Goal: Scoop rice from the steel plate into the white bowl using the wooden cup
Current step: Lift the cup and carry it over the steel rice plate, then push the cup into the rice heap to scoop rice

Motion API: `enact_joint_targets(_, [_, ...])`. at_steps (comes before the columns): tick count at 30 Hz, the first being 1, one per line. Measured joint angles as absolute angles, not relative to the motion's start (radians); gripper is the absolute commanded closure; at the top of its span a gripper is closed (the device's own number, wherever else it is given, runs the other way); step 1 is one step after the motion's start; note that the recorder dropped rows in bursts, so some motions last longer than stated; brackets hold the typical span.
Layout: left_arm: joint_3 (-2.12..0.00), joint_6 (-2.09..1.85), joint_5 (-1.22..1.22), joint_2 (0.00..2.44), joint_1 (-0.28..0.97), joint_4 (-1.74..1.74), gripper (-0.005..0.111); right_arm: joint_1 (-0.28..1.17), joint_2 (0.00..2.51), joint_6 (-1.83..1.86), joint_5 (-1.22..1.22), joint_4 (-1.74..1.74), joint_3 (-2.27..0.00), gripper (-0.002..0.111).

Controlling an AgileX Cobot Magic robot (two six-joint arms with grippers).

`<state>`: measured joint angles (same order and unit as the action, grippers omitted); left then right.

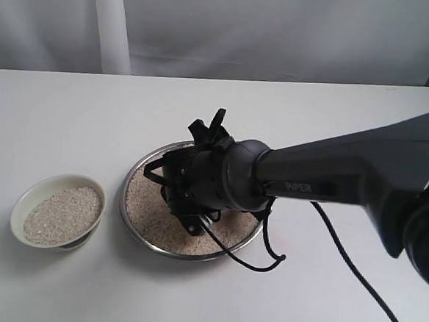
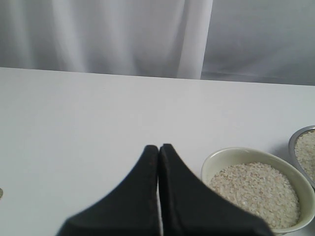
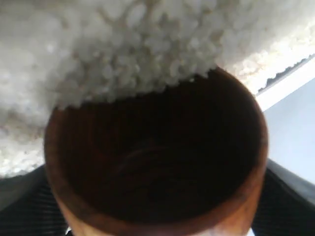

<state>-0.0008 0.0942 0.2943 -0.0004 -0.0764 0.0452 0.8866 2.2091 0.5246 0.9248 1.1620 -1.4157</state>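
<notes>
My right gripper (image 1: 186,196) is down inside the steel plate (image 1: 132,218), shut on the wooden cup (image 3: 157,157). The cup lies tilted, its dark, empty mouth pressed against a heap of rice (image 3: 123,49). In the exterior view the gripper hides the cup, and rice (image 1: 149,204) shows around it in the plate. Left of the plate stands the white bowl (image 1: 21,205), holding rice (image 1: 62,213). My left gripper (image 2: 159,147) is shut on nothing, above the table beside the white bowl (image 2: 216,157). It is out of the exterior view.
The right arm (image 1: 346,177) reaches in from the right across the plate, and its black cable (image 1: 266,262) loops onto the table in front. The plate's rim (image 2: 297,138) shows at the edge of the left wrist view. A white curtain (image 1: 209,28) closes the back.
</notes>
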Motion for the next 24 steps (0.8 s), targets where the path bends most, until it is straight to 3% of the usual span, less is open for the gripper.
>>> enact_joint_targets(24, [-0.001,0.094,0.294,0.0,-0.076,0.045,0.107,0.953,2.226,0.605,0.923,1.018,-1.497,0.108])
